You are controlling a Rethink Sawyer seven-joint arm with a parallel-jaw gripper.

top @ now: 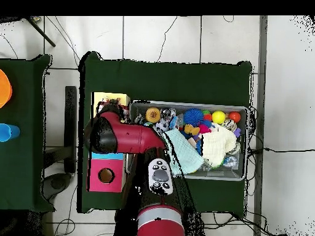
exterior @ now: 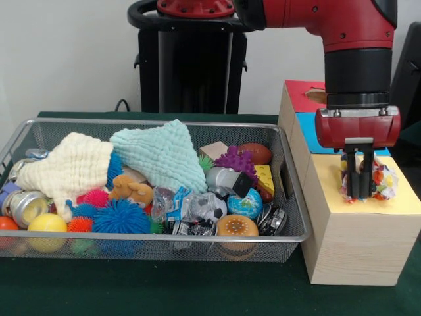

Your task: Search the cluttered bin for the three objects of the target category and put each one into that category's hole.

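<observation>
My gripper (exterior: 359, 186) hangs at a tilt over the yellow top (exterior: 327, 176) of the nearest pale wooden box. It is shut on a crinkled confetti piece (exterior: 381, 182) of red, yellow, blue and white. The piece sits low against the yellow top, and the hole is hidden beneath it. The silver wire bin (exterior: 158, 237) stands to the left, full of clutter, and I cannot make out other confetti pieces in it. In the overhead view the red arm (top: 123, 136) covers the gripper, beside the yellow box (top: 112, 98) and the bin (top: 246, 142).
A blue-topped box (exterior: 308, 129) and a red-topped box (exterior: 299, 93) stand behind the yellow one. The bin holds a cream cloth (exterior: 72, 164), a mint cloth (exterior: 161, 155), spiky balls (exterior: 120, 217), a purple toy (exterior: 235, 160) and a globe ball (exterior: 247, 204).
</observation>
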